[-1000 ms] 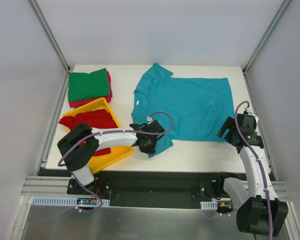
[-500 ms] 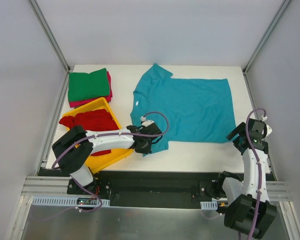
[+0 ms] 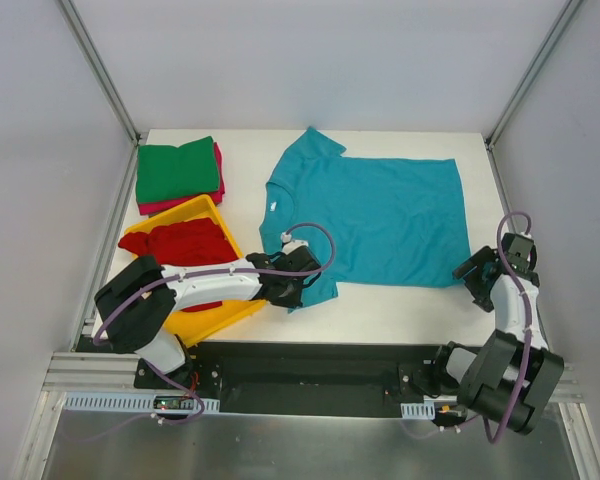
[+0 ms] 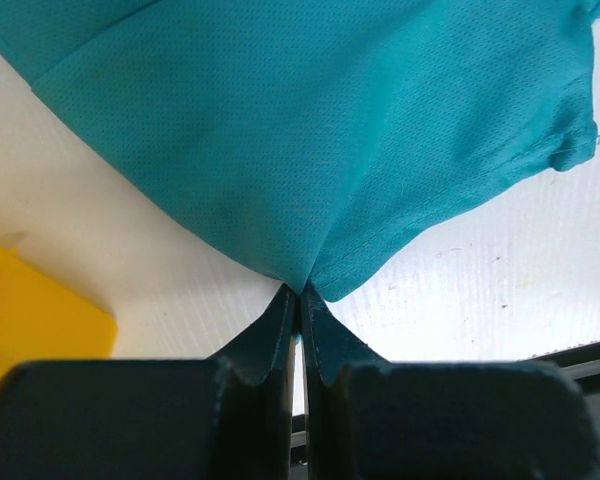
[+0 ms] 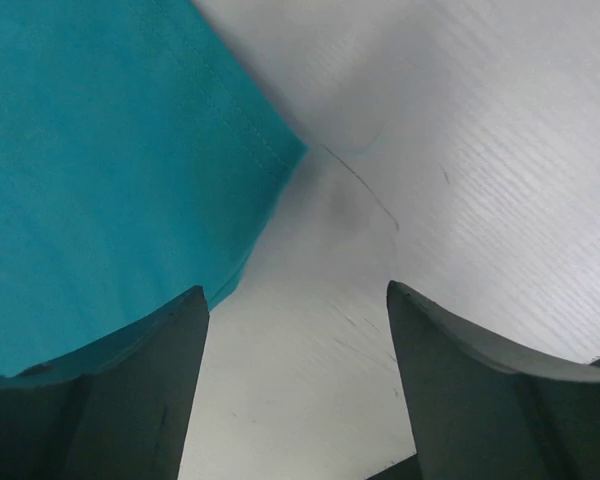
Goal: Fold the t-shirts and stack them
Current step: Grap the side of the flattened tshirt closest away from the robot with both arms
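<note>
A teal-blue t-shirt lies spread flat on the white table, collar to the left. My left gripper is shut on its near-left sleeve; in the left wrist view the cloth pinches between my closed fingers. My right gripper is open and empty, low over the table just off the shirt's near-right corner. A green t-shirt lies folded on a magenta-pink one at the back left. Red t-shirts lie in a heap in the tray.
A yellow plastic tray sits at the front left, next to my left arm; its corner shows in the left wrist view. Metal frame posts stand at the table's back corners. The table's right edge is close to my right gripper.
My right arm swung right and drew back toward the table's near-right edge, ending low by the shirt's corner. My left gripper shifted slightly left and shut on the sleeve.
</note>
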Tool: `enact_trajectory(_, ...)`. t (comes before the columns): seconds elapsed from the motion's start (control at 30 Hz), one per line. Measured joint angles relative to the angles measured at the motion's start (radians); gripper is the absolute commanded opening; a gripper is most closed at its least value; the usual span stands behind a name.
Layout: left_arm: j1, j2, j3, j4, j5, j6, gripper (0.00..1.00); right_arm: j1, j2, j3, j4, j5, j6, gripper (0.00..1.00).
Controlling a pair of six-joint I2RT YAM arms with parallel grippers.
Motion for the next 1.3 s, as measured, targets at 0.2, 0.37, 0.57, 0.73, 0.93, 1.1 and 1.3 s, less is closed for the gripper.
enact_trajectory(0.2,0.000,-0.003,-0.001,0.022,0.003,0.010,0.00,-0.001,0.127,-0.008,0.070,-0.048,0.002,0.62)
enact_trajectory(0.37,0.000,-0.003,-0.014,0.035,0.008,0.016,0.00,-0.001,0.179,-0.016,0.124,-0.068,0.008,0.59)
enact_trajectory(0.57,0.000,-0.003,-0.015,0.041,0.021,0.017,0.00,-0.001,0.238,0.000,0.209,-0.069,0.020,0.54)
enact_trajectory(0.73,0.000,-0.003,-0.015,0.045,0.021,0.018,0.00,-0.001,0.293,0.023,0.273,-0.080,0.029,0.35)
enact_trajectory(0.93,0.000,-0.003,-0.015,0.045,0.021,0.018,0.00,-0.001,0.290,0.015,0.262,-0.076,0.030,0.13)
enact_trajectory(1.1,0.000,-0.008,-0.017,0.045,0.021,0.018,0.00,-0.001,0.249,0.002,0.223,-0.070,0.021,0.00)
enact_trajectory(1.3,0.000,-0.071,-0.036,0.046,0.024,0.020,0.00,-0.001,0.222,0.003,0.182,-0.074,0.010,0.01)
